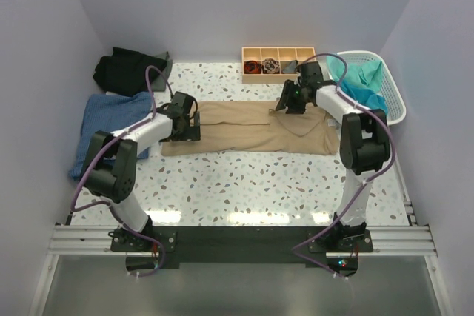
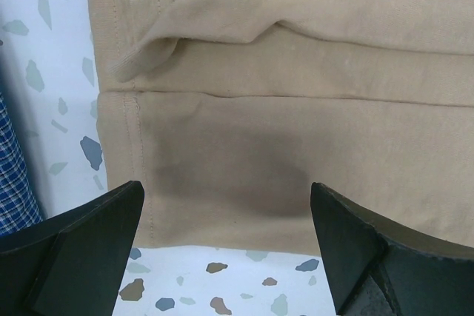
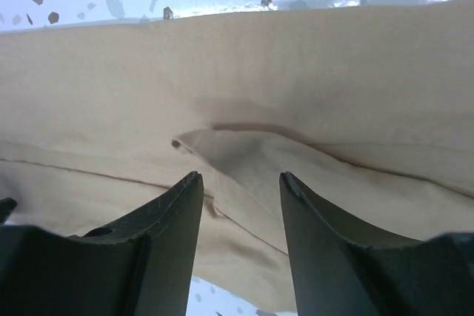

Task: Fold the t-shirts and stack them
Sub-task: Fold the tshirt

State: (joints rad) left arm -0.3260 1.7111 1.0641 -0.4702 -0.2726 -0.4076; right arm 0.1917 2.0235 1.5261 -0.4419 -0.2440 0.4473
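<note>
A large tan t-shirt [image 1: 244,129] lies folded into a long band across the middle of the table. My left gripper [image 1: 189,125] hangs just above its left end, jaws wide open and holding nothing; its wrist view shows the hemmed tan t-shirt edge [image 2: 296,72] between the gripper's [image 2: 226,190] fingers. My right gripper [image 1: 286,106] is over the band's upper right part. Its jaws [image 3: 241,177] stand apart above a loose fold of the tan cloth [image 3: 252,153], gripping nothing. A denim-blue t-shirt [image 1: 107,127], a black t-shirt [image 1: 126,70] and a teal t-shirt [image 1: 363,83] lie elsewhere.
The blue shirt lies at the left edge, the black one bunched at the back left. A white laundry basket [image 1: 395,101] at the back right holds the teal cloth. A wooden compartment tray [image 1: 256,55] sits at the back wall. Speckled tabletop [image 1: 244,183] shows in front.
</note>
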